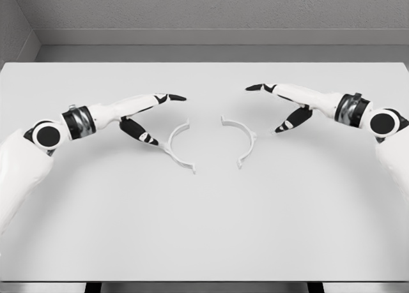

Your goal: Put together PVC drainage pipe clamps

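Two white half-ring clamp pieces lie flat on the white table [204,229], their open sides facing each other. The left clamp half [177,149] curves from upper right to lower right. The right clamp half [243,138] mirrors it. My left hand [153,117] hovers just left of the left half, fingers extended, thumb tip close to its outer curve, holding nothing. To the right of the right half, my right hand [278,108] spreads its fingers; the thumb points down toward that half's outer edge. A gap separates the two halves.
The table's far edge stands a little away from a grey wall [204,12] at the back. A grey side wall [13,31] shows at the upper left. Both forearms come in low over the table from the sides.
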Robot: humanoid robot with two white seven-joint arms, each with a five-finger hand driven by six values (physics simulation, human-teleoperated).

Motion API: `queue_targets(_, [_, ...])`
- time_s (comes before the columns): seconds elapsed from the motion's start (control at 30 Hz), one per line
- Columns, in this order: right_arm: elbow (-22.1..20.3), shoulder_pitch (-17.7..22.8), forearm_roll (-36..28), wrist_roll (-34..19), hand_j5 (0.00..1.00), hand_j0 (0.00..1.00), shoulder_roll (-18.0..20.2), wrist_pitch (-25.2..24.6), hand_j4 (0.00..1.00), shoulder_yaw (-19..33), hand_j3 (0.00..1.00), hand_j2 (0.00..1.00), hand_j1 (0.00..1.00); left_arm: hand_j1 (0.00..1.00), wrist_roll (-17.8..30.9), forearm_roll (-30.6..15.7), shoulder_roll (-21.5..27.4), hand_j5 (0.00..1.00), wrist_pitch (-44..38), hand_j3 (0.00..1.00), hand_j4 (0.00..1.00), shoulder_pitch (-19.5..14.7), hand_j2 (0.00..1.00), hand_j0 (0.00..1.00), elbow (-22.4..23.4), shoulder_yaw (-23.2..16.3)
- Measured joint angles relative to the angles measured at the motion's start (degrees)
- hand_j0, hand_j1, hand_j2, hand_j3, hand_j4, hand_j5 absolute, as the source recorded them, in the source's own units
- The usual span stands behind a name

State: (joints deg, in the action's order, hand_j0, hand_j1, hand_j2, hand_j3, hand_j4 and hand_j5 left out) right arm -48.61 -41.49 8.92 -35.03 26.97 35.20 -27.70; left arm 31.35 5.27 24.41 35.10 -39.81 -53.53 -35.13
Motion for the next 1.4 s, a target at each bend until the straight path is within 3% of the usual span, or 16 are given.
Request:
queue_targets(0.13, [0.95, 0.35, -1.91, 0.01, 1.00, 1.00, 4.68, -0.06, 1.00, 5.03, 1.00, 1.00, 1.00, 1.00, 0.19, 1.29, -0.99, 1.00, 0.01, 1.00, 1.00, -0.18, 1.00, 1.00, 2.79, 0.28])
queue_targets(0.33, [1.19, 0.88, -5.22, 0.01, 1.00, 1.00, 9.09, -0.07, 1.00, 6.09, 1.00, 1.00, 1.00, 1.00, 0.20, 4.00, -2.57, 1.00, -0.03, 1.00, 1.00, -0.18, 1.00, 1.00, 3.71, 0.44])
queue_targets(0.8, [0.88, 0.44, -6.00, 0.01, 1.00, 1.00, 9.77, -0.05, 1.00, 4.11, 1.00, 1.00, 1.00, 1.00, -0.26, 1.29, -1.69, 1.00, 0.02, 1.00, 1.00, 0.00, 1.00, 1.00, 1.51, 0.37])
queue_targets(1.4, [0.68, 0.09, -6.01, 0.01, 1.00, 1.00, 9.03, -0.06, 1.00, 2.69, 1.00, 1.00, 1.00, 1.00, -0.22, 1.64, -2.38, 1.00, 0.02, 1.00, 1.00, 0.26, 1.00, 1.00, 1.61, -0.13])
